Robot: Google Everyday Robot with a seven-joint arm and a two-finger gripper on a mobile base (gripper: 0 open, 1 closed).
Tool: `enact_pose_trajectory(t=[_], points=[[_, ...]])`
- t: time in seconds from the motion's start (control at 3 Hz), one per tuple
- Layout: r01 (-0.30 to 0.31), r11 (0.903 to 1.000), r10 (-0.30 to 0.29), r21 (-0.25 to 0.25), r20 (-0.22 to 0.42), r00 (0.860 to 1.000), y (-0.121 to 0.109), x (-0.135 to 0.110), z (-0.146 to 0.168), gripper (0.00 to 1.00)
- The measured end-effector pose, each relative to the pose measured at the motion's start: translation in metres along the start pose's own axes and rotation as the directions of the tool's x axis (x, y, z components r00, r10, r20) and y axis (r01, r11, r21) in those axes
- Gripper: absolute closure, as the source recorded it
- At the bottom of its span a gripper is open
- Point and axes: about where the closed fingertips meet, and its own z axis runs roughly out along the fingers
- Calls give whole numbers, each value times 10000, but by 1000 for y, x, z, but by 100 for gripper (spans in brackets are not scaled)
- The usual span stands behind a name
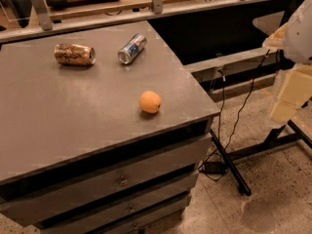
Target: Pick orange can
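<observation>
The orange can (74,54) lies on its side at the back left of the grey cabinet top (73,116). Its body is mottled golden brown and its ends are silver. My gripper (292,94) shows as a pale cream shape at the right edge of the view. It hangs over the floor, well to the right of the cabinet and far from the can. It holds nothing that I can see.
A blue-and-silver can (132,48) lies on its side to the right of the orange can. A round orange fruit (150,102) sits near the cabinet's right front corner. Drawers (122,179) run below the top. Cables and a black stand leg (229,165) cross the floor on the right.
</observation>
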Motion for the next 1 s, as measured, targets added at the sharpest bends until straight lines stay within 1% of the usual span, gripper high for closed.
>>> enact_pose_trajectory(t=[0.33, 0.67, 1.0], points=[[0, 10000, 0, 0, 0, 10000, 0, 0, 0, 0], [76, 9998, -95, 197, 1001, 9949, 23, -64, -30, 0], [-127, 9969, -123, 773, 3141, 9493, 52, -151, -92, 0]])
